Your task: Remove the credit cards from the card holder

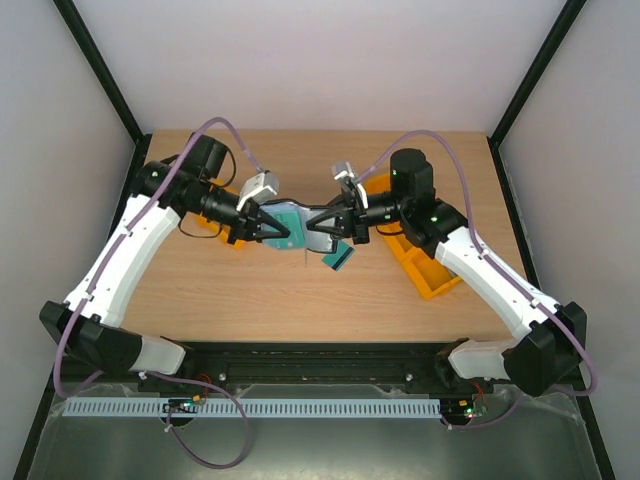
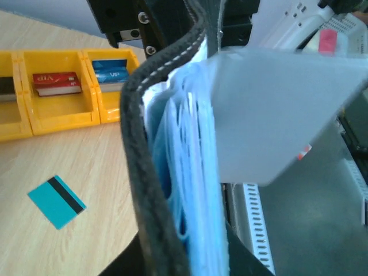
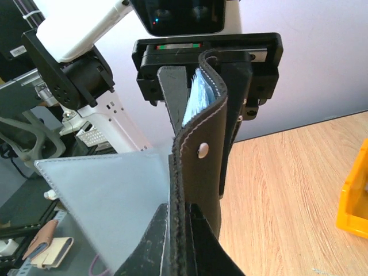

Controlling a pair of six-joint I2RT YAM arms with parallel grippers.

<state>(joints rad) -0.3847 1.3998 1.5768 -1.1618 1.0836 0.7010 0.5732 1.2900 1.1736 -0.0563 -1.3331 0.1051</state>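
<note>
- Black card holder (image 3: 198,172) with pale stitching hangs in mid-air above the counter (image 1: 250,290). It is spread open, its blue-grey sleeves (image 2: 190,172) showing and a pale translucent flap (image 2: 282,109) sticking out sideways.
- Left of the card holder, the left pincer (image 1: 280,230) is closed on one end, a finger against either face.
- Right of the card holder, the right pincer (image 1: 318,224) clamps the opposite end tight.
- Just right of the card holder, one teal credit card (image 1: 340,258) with a black stripe lies flat on the counter.
- Farther right of the card holder sit orange trays (image 1: 425,270). One compartment holds a red card (image 2: 56,82), the next a blue card (image 2: 110,73).
</note>
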